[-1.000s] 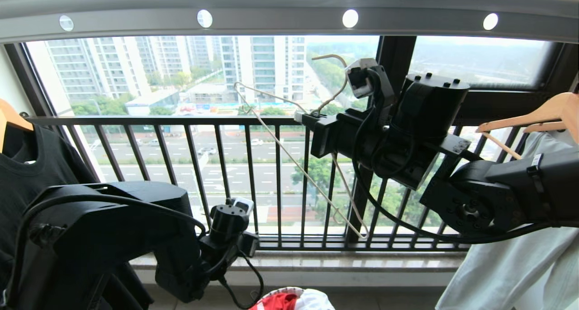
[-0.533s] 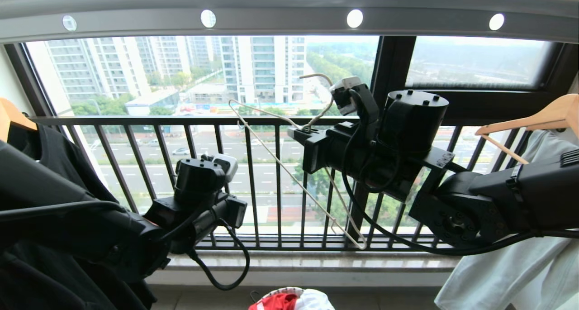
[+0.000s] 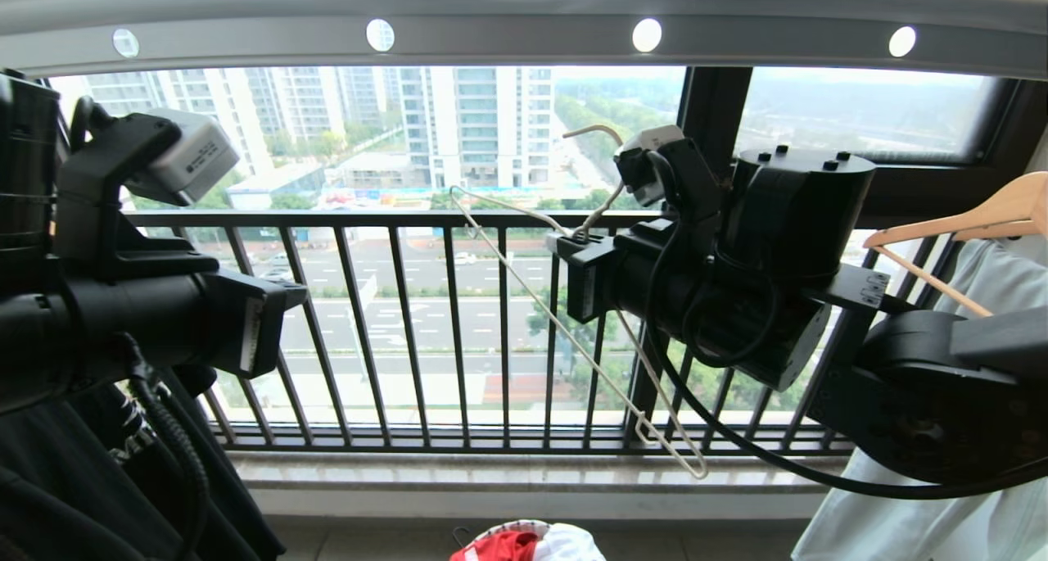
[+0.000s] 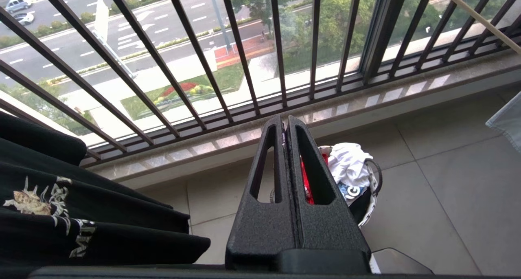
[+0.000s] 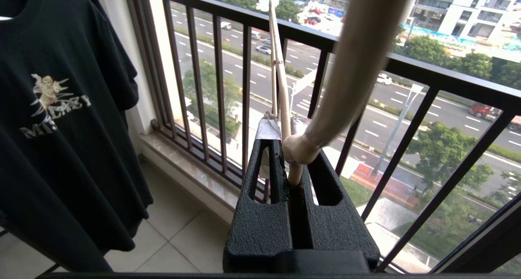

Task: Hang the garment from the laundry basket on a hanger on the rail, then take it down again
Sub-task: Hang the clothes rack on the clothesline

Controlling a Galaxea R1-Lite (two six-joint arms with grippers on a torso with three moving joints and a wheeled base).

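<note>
The cream wire hanger (image 3: 540,299) hangs tilted in front of the window bars, below the grey rail (image 3: 508,20). My right gripper (image 3: 563,242) is shut on its twisted neck; in the right wrist view the hanger (image 5: 281,75) rises from between the fingers of the right gripper (image 5: 285,126). My left gripper (image 3: 295,295) is raised at the left, level with the railing's top bar. Its left gripper (image 4: 285,122) jaws are pressed together with nothing in them. Far below on the floor the red garment (image 3: 501,547) lies in the laundry basket (image 4: 372,189) beside a white cloth (image 4: 346,165).
A black printed T-shirt (image 5: 61,108) hangs at the left, close beside my left arm. At the right a white shirt (image 3: 941,512) hangs on a wooden hanger (image 3: 966,217). The black barred window railing (image 3: 393,323) and its stone sill (image 3: 532,475) stand straight ahead.
My left arm has swung up from low beside the basket to railing height at the left. My right gripper with the hanger dipped a little, then came back up and slightly right.
</note>
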